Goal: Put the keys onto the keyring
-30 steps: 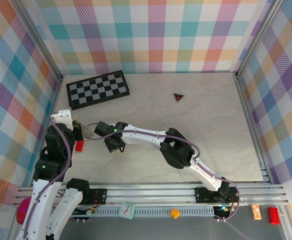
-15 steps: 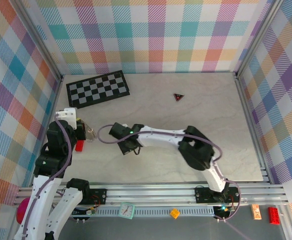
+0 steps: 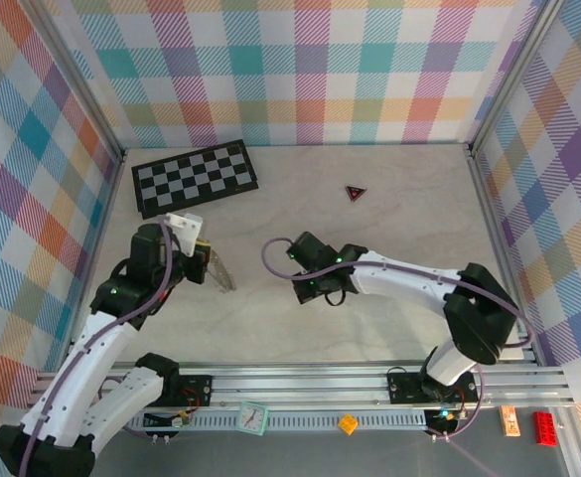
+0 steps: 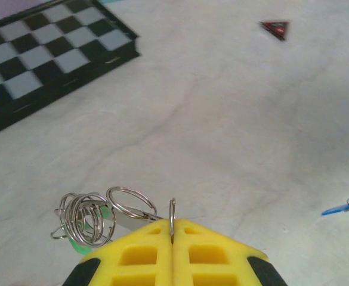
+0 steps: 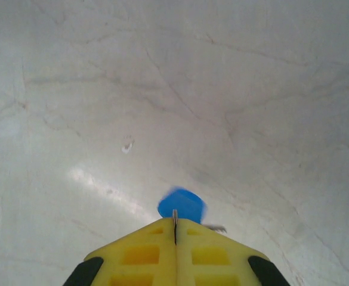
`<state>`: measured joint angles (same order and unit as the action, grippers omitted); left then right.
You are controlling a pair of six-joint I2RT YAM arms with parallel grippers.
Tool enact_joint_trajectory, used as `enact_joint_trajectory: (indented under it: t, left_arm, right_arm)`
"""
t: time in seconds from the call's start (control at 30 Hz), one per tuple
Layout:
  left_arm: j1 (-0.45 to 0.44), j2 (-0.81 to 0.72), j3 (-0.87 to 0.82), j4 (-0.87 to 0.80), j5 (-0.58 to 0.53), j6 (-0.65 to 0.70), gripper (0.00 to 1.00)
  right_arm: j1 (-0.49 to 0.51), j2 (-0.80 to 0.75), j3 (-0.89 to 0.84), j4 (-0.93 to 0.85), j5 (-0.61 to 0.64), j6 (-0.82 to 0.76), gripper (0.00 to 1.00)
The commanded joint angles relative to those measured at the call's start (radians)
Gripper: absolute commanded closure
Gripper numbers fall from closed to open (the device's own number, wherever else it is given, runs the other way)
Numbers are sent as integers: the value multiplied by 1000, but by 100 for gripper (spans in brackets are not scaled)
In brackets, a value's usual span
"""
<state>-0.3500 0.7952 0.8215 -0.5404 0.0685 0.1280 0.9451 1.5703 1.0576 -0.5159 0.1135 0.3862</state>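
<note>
The keyring [image 4: 87,217] is a bunch of silvery wire loops. My left gripper [image 4: 172,225] has one loop edge-on, its yellow fingers pressed together on the thin wire, and the other loops spill off to the left of the fingertips. From above, the ring [image 3: 222,275] sits just off the end of the left arm, over the left-centre of the table [image 3: 399,219]. It hangs clear of the surface.

A patch of green [image 4: 76,243] shows under and through the loops. I take it for the green key, possibly threaded on already, but the wrist view doesn't settle that.

The blue key [image 5: 182,205] is not on the ring. My right gripper [image 5: 175,223] has its fingers closed on it, the blue head poking out past the tips and a sliver of metal beside them. From the left wrist I see it [image 4: 336,210] well apart from the loops, off to the right.

So I judge the job about half set up: both parts are in hand, but the gap has to be closed and the blue key worked onto the wire. The checkerboard [image 3: 196,177] and small dark triangle [image 3: 356,193] lie further back, out of the way.
</note>
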Motion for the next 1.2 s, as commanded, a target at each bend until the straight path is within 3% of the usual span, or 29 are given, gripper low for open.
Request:
enact_joint_trajectory:
  t: [0.0, 0.3, 0.43, 0.6, 1.17]
  left_arm:
    - [-53, 37, -17, 111, 36, 46, 100]
    - [-181, 197, -7, 142, 180, 217, 100]
    - [-199, 243, 3, 113, 269, 297, 100]
    - [-220, 331, 60, 38, 295, 379, 100]
    - [-274, 569, 182, 35, 409, 560, 100]
  right_arm:
    - [-21, -62, -46, 11, -126, -55, 100]
    - [-94, -116, -139, 42, -253, -50, 100]
    - [-129, -121, -173, 62, -304, -50, 100]
    - [-187, -118, -202, 95, -362, -49, 100]
    - [-286, -69, -248, 100, -370, -67, 100]
